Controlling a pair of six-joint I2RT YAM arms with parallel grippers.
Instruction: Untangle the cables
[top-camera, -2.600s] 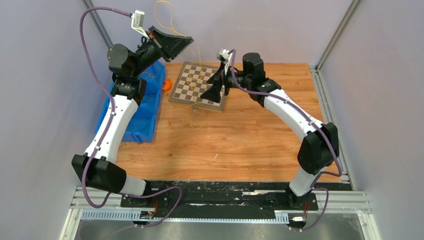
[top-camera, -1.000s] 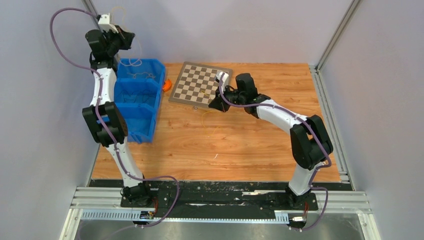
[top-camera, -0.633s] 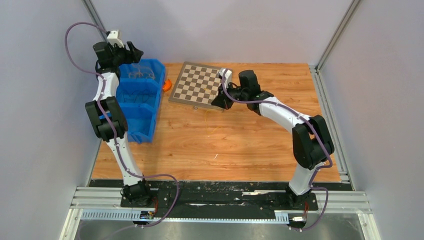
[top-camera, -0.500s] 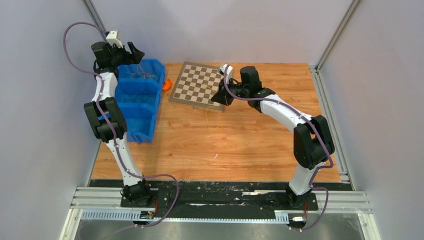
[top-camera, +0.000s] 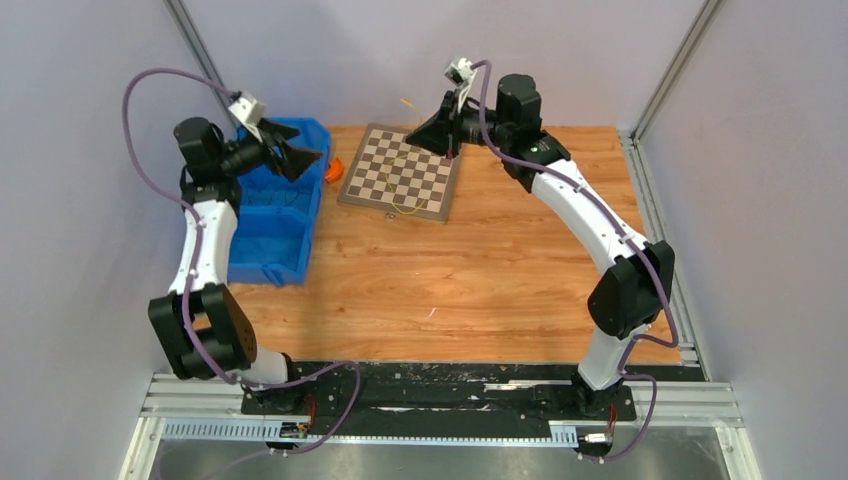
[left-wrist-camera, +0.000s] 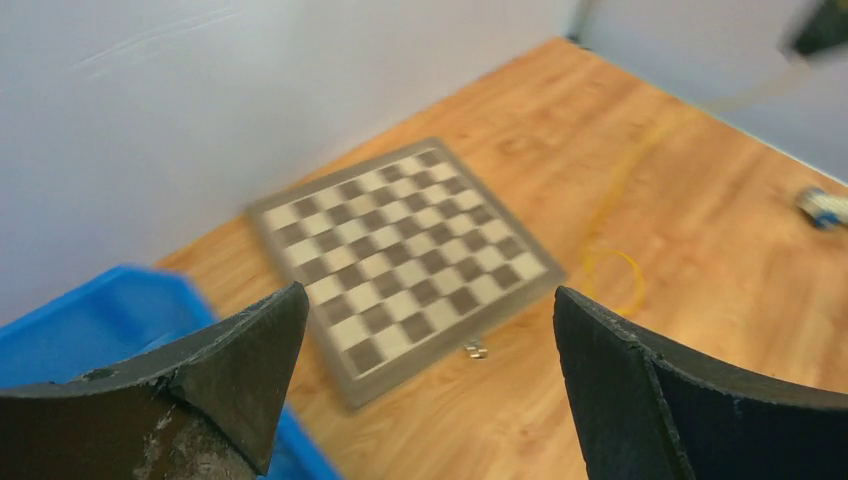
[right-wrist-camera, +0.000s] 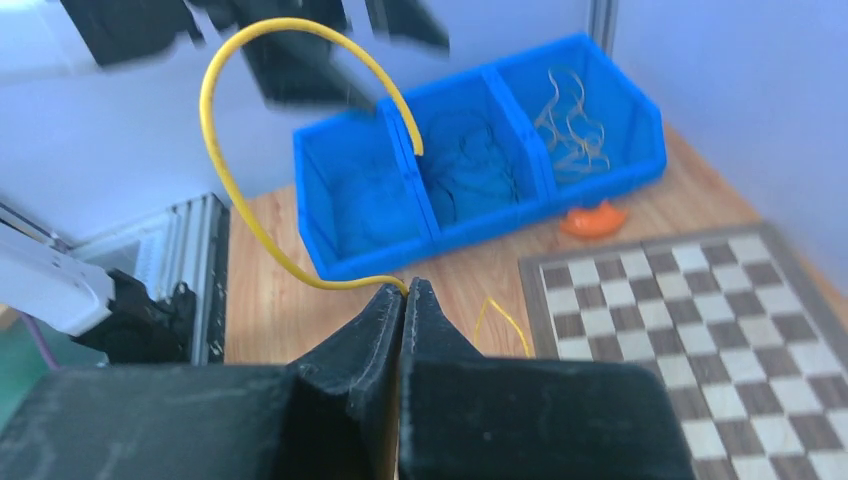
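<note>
My right gripper (top-camera: 432, 132) hangs high over the chessboard (top-camera: 400, 172), shut on a thin yellow cable (right-wrist-camera: 207, 110). In the right wrist view the cable leaves the shut tips (right-wrist-camera: 405, 290) and arcs up and over; another stretch (right-wrist-camera: 500, 318) trails down to the table. My left gripper (top-camera: 293, 157) is open above the far end of the blue bin (top-camera: 262, 262), with nothing between its fingers (left-wrist-camera: 240, 370). Pale yellow cables (right-wrist-camera: 565, 120) lie in the bin's far compartment, dark blue-grey ones (right-wrist-camera: 468, 170) in the middle one.
An orange object (top-camera: 333, 169) lies between the bin and the chessboard. A small metal connector (left-wrist-camera: 476, 349) sits on the table at the board's near edge. The back wall stands close behind both grippers.
The left gripper opened, left its yellow wire in the bin's far compartment and came forward from the back wall. The right gripper closed on its yellow cable and is now a little higher over the chessboard.
</note>
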